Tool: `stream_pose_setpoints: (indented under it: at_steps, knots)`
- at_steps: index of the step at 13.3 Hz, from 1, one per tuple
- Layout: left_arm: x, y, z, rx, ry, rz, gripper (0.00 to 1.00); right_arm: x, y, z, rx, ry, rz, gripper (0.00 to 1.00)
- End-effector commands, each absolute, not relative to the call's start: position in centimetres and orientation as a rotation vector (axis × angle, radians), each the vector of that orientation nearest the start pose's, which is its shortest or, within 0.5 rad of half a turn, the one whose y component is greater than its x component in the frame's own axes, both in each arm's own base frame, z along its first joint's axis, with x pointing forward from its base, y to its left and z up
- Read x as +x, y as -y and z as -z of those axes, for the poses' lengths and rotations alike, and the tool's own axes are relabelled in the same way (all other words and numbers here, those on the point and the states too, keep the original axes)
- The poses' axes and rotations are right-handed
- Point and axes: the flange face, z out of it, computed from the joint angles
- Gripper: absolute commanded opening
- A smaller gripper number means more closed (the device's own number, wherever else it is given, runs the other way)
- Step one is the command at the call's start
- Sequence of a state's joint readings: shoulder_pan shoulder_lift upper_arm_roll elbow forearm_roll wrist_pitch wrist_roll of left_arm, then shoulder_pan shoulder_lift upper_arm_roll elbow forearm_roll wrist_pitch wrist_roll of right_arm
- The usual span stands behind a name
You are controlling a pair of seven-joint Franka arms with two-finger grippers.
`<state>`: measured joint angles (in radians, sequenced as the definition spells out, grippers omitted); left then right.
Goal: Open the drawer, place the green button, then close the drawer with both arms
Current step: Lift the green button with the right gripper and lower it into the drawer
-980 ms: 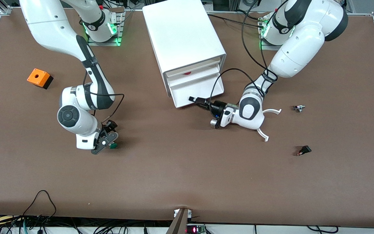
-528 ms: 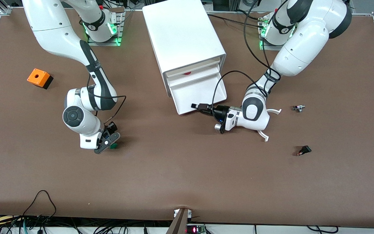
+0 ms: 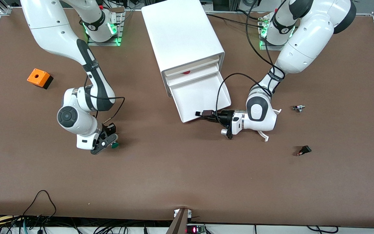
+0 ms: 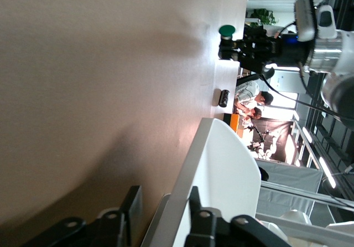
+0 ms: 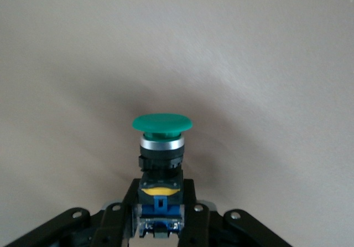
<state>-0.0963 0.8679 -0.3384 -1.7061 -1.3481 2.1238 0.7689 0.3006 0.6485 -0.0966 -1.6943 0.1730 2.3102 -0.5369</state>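
Note:
The white cabinet (image 3: 183,35) stands at the table's middle, near the robots' bases. Its bottom drawer (image 3: 203,94) is pulled well out toward the front camera. My left gripper (image 3: 204,113) is opening at the drawer's front lip; in the left wrist view its fingers (image 4: 131,211) straddle the white lip (image 4: 182,197). My right gripper (image 3: 107,144) is low over the table toward the right arm's end, shut on the button (image 3: 114,145). In the right wrist view the green cap (image 5: 162,122) points away and the fingers (image 5: 119,219) clamp the blue rear. The button also shows in the left wrist view (image 4: 227,32).
An orange cube with a hole (image 3: 38,78) lies toward the right arm's end. A small black component (image 3: 304,150) and a small metal part (image 3: 299,108) lie toward the left arm's end. Something red (image 3: 187,72) shows in the top drawer's gap.
My left gripper has moved toward the front camera and drawn the drawer farther out. My right gripper has closed on the button and stayed at about the same spot.

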Motion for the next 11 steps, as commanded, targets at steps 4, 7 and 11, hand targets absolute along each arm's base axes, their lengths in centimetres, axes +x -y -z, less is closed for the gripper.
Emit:
stream_pose_setpoints:
  at_steps: [4, 7, 11]
  knots:
    - [59.5, 22.4, -20.4, 2.065, 0.011, 0.309, 1.00, 65.0, -25.4, -32.4, -2.894, 0.671, -0.165, 0.00]
    - [61.3, 17.1, -26.6, 2.343, 0.139, 0.279, 1.00, 62.5, -33.2, -36.6, -2.928, 0.528, -0.213, 0.00]
    - [61.6, 13.4, -36.7, 2.729, 0.439, 0.275, 1.00, 55.3, -44.7, -36.9, -2.979, 0.323, -0.258, 0.00]
